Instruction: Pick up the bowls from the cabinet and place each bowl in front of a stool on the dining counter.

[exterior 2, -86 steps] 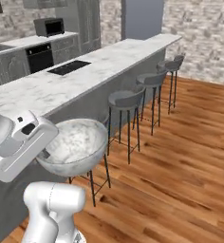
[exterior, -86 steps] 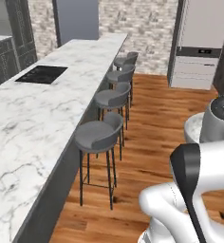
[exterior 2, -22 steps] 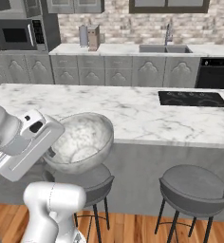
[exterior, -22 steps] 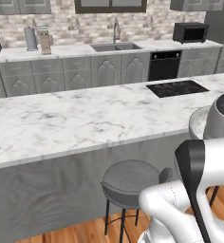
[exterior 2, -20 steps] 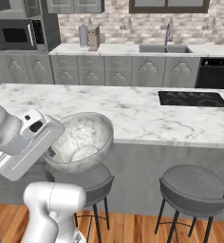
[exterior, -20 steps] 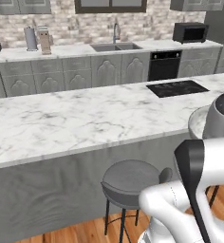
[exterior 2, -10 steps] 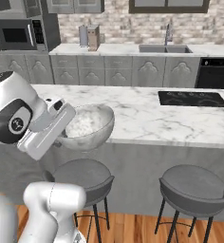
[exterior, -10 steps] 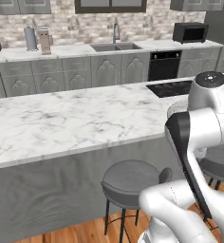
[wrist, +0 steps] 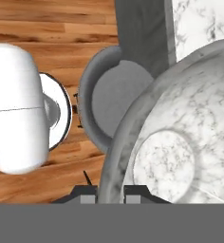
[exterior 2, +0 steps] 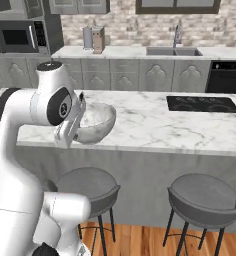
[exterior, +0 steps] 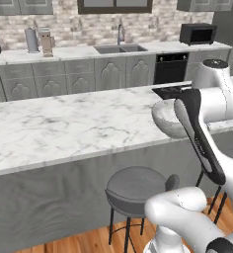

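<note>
My gripper [wrist: 111,197] is shut on the rim of the grey-white marbled bowl [wrist: 180,142]. I hold the bowl [exterior 2: 97,122] level, just above the near edge of the white marble dining counter [exterior 2: 155,125]. In the left base view the bowl [exterior: 168,118] shows left of my forearm, over the dining counter [exterior: 64,128]. A round grey stool [exterior 2: 87,185] stands right below it, and a second stool [exterior 2: 205,195] stands to the right. The hand view looks down past the bowl onto that stool [wrist: 114,95]. The cabinet is out of view.
A black cooktop [exterior 2: 202,103] is set into the dining counter to the right of the bowl. Behind it runs the kitchen worktop with a sink [exterior 2: 175,51], a microwave [exterior 2: 20,36] and an oven [exterior: 170,74]. Wooden floor [wrist: 38,28] lies under the stools.
Over the last second my arm has risen and carried the bowl a little forward, over the counter's near edge. Before that, the base turned to face the counter.
</note>
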